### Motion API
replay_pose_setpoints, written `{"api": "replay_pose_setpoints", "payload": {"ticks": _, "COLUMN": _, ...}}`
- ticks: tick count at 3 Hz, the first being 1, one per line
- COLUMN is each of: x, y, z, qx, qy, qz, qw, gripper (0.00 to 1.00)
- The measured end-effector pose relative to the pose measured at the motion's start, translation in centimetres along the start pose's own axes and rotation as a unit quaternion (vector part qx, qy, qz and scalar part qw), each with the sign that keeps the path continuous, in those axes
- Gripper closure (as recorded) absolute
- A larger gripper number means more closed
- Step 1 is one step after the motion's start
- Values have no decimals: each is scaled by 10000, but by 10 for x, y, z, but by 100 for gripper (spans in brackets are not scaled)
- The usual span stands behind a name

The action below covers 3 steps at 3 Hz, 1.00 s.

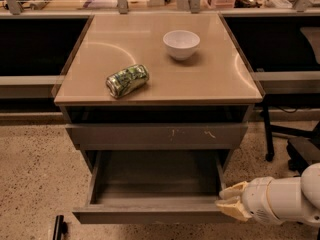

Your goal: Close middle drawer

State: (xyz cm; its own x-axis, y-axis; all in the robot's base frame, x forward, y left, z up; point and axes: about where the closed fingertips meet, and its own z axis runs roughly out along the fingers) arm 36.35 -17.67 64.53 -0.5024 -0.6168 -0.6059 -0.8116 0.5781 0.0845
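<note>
No readable text, numbers or brand marks anywhere. Can lying on its side on the tabletop, above and behind the middle drawer: green-and-white print, maybe a label, no letters legible. White bowl, further back and right of the can: plain. Drawer front just above the middle drawer: pale scratches, not writing. Middle drawer front: unmarked. Gripper at the middle drawer's right front corner: pale casing, no markings seen.

Green can, white bowl
</note>
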Motion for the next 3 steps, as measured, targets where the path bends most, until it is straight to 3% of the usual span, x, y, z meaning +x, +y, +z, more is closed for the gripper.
{"api": "replay_pose_setpoints", "payload": {"ticks": 1, "x": 0, "y": 0, "z": 0, "qx": 0, "qy": 0, "qz": 0, "qw": 10000, "gripper": 87}}
{"api": "replay_pose_setpoints", "payload": {"ticks": 2, "x": 28, "y": -18, "z": 14, "qx": 98, "qy": 43, "qz": 410, "qw": 9991, "gripper": 100}}
{"api": "replay_pose_setpoints", "payload": {"ticks": 3, "x": 74, "y": -44, "z": 39, "qx": 211, "qy": -130, "qz": 885, "qw": 9958, "gripper": 100}}
